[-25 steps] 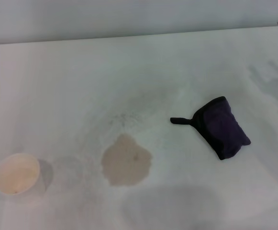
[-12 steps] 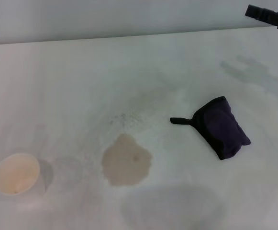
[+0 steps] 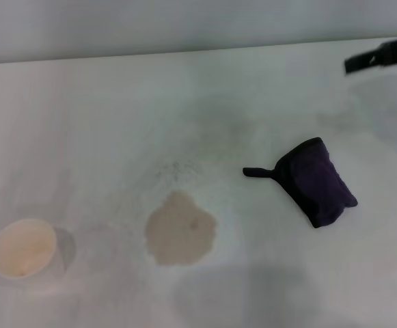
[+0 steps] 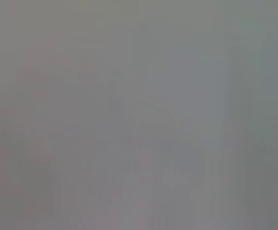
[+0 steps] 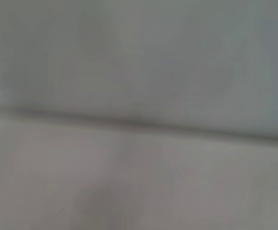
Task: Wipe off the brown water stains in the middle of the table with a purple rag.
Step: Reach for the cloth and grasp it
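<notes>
Now your right gripper [image 3: 379, 55] is hovering far right, fingers unreadable; bunched dark purple rag [image 3: 318, 183] is lying on the white table [image 3: 82, 116], right of the beige puddle [image 3: 180, 229].

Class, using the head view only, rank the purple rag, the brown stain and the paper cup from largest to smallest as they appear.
1. purple rag
2. and 3. brown stain and paper cup: too alike to rank; the stain looks barely larger.

1 white table [image 3: 102, 96], 1 purple rag [image 3: 318, 183] lying on it, 1 beige puddle of brown water stains [image 3: 180, 229], 1 white paper cup [image 3: 23, 251], 1 dark gripper [image 3: 379, 56] at the far right edge
</notes>
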Controlling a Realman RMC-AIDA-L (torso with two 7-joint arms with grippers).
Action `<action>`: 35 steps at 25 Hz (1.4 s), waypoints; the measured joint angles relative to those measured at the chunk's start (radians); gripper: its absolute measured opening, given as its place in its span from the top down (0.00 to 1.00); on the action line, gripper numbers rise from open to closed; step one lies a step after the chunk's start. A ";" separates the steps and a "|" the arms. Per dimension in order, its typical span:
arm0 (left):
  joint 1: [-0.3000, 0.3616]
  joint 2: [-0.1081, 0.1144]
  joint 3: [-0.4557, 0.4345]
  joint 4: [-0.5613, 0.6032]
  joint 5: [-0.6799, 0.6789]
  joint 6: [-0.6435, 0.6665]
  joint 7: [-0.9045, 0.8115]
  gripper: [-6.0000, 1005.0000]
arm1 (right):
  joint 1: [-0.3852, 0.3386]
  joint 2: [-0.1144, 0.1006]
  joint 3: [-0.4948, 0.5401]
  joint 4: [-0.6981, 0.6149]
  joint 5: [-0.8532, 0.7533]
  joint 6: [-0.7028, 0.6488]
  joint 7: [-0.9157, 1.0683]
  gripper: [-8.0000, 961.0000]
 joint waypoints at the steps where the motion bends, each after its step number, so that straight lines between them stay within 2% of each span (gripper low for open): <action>1: -0.001 0.000 0.000 0.003 0.000 0.000 0.000 0.11 | 0.016 0.002 -0.043 -0.007 -0.035 0.027 0.031 0.19; 6: -0.004 0.000 0.000 0.007 -0.007 -0.003 0.000 0.11 | 0.077 0.004 -0.295 0.011 -0.128 0.064 0.170 0.19; 9: -0.006 0.000 0.000 0.007 -0.008 -0.004 0.000 0.11 | 0.114 0.005 -0.393 0.056 -0.139 0.066 0.230 0.19; 12: -0.006 0.000 0.001 0.007 -0.008 -0.003 0.000 0.11 | 0.136 0.005 -0.446 0.087 -0.162 0.070 0.279 0.19; 17: -0.006 0.002 0.003 0.007 -0.006 -0.004 0.007 0.11 | 0.151 0.007 -0.491 0.154 -0.209 0.077 0.318 0.20; 23: -0.005 0.002 0.004 0.007 -0.002 -0.002 0.008 0.11 | 0.169 0.007 -0.499 0.270 -0.214 0.039 0.313 0.20; 35: 0.001 0.002 0.000 0.008 -0.007 0.000 0.009 0.11 | 0.218 0.006 -0.515 0.419 -0.245 -0.026 0.304 0.22</action>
